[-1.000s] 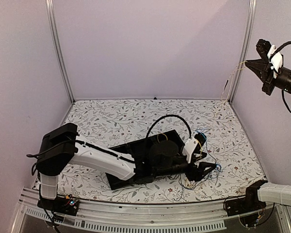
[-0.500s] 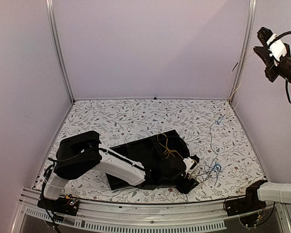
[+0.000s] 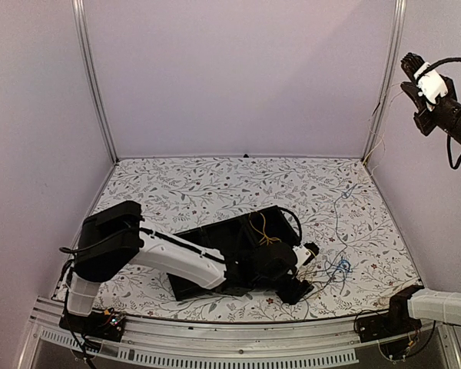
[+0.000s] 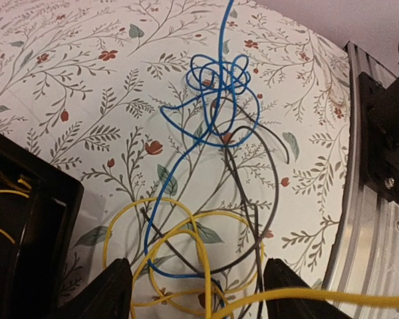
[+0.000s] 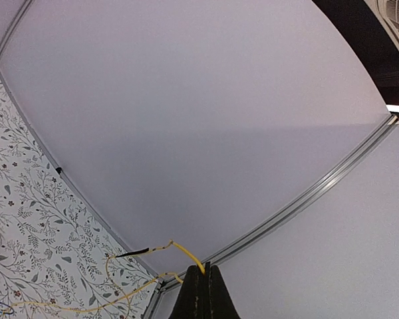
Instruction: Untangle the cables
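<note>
A tangle of thin cables (image 3: 326,269) lies on the floral table to the right of the black tray (image 3: 207,234). In the left wrist view it shows as yellow loops (image 4: 186,229), a blue cable with a knot (image 4: 216,80) and a grey cable (image 4: 253,199). My left gripper (image 3: 300,283) hangs low over the tangle, open, its jaws either side of the yellow loops (image 4: 199,299) and holding nothing. My right gripper (image 3: 407,65) is raised high at the right post, shut on a yellow cable (image 5: 186,252) that hangs down toward the table (image 3: 375,134).
The black tray's corner (image 4: 20,226) sits just left of the left gripper. The metal front rail (image 4: 369,219) and a black arm base (image 4: 392,133) lie to the right. The corner post (image 3: 384,84) and the side wall are close to the right gripper.
My left gripper has dropped lower over the tangle and its arm has shifted. My right gripper has moved up and to the right with the yellow cable.
</note>
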`<state>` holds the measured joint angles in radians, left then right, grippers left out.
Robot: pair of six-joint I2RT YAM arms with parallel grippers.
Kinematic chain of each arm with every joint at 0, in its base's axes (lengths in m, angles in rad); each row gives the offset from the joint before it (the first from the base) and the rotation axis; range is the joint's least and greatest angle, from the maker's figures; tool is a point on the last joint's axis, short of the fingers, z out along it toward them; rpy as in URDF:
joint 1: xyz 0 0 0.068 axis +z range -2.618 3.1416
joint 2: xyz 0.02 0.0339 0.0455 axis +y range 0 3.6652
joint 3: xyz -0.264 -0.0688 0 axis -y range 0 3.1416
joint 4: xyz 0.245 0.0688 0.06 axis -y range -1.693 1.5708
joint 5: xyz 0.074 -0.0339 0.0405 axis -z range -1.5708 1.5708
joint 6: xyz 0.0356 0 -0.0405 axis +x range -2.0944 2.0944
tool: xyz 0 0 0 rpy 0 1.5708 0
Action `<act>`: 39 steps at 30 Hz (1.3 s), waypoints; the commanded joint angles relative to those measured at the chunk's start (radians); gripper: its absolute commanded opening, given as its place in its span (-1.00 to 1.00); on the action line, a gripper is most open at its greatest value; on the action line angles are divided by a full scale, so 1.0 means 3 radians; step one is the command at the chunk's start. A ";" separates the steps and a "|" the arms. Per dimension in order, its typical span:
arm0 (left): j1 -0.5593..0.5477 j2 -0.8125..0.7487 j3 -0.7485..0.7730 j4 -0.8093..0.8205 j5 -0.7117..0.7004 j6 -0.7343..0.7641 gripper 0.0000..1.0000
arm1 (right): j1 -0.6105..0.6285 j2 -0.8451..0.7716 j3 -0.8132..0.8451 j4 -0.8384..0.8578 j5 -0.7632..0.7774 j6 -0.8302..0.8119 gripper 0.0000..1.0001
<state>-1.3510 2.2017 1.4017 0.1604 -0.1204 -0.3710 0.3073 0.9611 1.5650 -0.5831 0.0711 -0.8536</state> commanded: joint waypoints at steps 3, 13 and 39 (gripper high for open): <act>-0.0180 -0.0552 -0.0427 0.1064 -0.0147 0.0572 0.57 | -0.0010 -0.0053 -0.0155 -0.0011 -0.0103 0.0032 -1.00; -0.0124 -0.0298 -0.0016 0.1519 -0.0459 0.0111 0.58 | -0.0009 -0.0109 -0.0272 -0.0110 -0.0357 0.0081 -1.00; 0.0214 0.0726 0.1126 0.1314 0.0110 -0.0881 -1.00 | -0.0012 -0.0098 -0.0071 -0.0199 -0.0554 0.0242 -1.00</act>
<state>-1.2953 2.4020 1.7145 0.5335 -0.0990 -0.6296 0.3069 0.9302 1.5063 -0.6437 -0.0883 -0.8009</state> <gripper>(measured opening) 0.031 0.011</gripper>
